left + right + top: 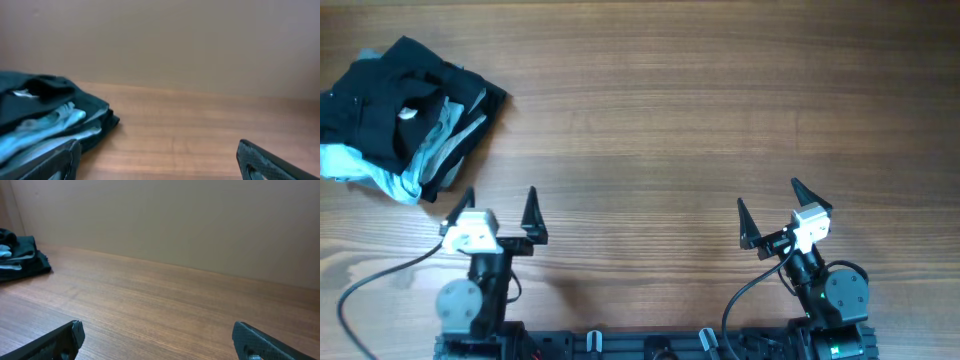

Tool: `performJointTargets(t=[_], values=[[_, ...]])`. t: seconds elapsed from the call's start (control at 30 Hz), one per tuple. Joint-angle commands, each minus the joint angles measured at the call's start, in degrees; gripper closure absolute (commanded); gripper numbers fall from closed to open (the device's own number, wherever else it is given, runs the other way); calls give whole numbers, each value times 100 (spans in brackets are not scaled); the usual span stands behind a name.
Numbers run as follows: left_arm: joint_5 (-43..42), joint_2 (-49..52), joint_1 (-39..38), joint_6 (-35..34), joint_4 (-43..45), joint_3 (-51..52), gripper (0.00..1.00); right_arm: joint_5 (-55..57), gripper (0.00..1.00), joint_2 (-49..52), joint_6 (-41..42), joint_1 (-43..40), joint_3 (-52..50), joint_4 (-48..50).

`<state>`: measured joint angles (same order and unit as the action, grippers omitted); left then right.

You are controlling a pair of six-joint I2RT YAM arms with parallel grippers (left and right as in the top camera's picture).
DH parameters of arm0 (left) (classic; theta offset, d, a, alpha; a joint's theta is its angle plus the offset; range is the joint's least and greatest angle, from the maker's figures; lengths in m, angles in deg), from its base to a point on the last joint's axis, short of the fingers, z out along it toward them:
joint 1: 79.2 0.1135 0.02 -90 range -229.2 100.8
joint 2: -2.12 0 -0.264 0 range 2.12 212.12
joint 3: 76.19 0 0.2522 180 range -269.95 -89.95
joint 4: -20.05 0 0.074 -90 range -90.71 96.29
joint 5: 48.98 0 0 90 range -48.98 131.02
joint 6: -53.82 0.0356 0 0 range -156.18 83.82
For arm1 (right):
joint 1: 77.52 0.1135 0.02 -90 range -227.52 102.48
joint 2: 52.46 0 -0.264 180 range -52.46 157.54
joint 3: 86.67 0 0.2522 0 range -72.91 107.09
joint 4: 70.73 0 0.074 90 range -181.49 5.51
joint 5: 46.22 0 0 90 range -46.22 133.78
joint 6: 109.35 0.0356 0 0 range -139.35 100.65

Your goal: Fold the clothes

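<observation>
Overhead: crumpled, soft black clothes (372, 108)

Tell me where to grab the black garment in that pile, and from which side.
Probably its right, far corner, approached from the right with the open left gripper. The black garment lies crumpled on top there, while the pale blue garment and grey garment poke out along the near side, so a frontal approach risks pinching them too.
</observation>
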<state>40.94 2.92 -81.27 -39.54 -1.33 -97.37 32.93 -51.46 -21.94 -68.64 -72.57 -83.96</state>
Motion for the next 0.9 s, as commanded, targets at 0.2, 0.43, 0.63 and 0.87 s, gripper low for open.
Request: performJointTargets(t=[0.2,0.43,0.63,0.87], values=[[-28,-61,44,-33,352,708,0,59,1,-39,111,26,-4,33],[-28,-46,44,-33,352,708,0,59,1,-39,109,26,-4,33],[-28,-46,44,-33,352,708,0,59,0,-39,109,26,-4,33],[-28,-46,44,-33,352,708,0,57,0,-39,109,26,-4,33]])
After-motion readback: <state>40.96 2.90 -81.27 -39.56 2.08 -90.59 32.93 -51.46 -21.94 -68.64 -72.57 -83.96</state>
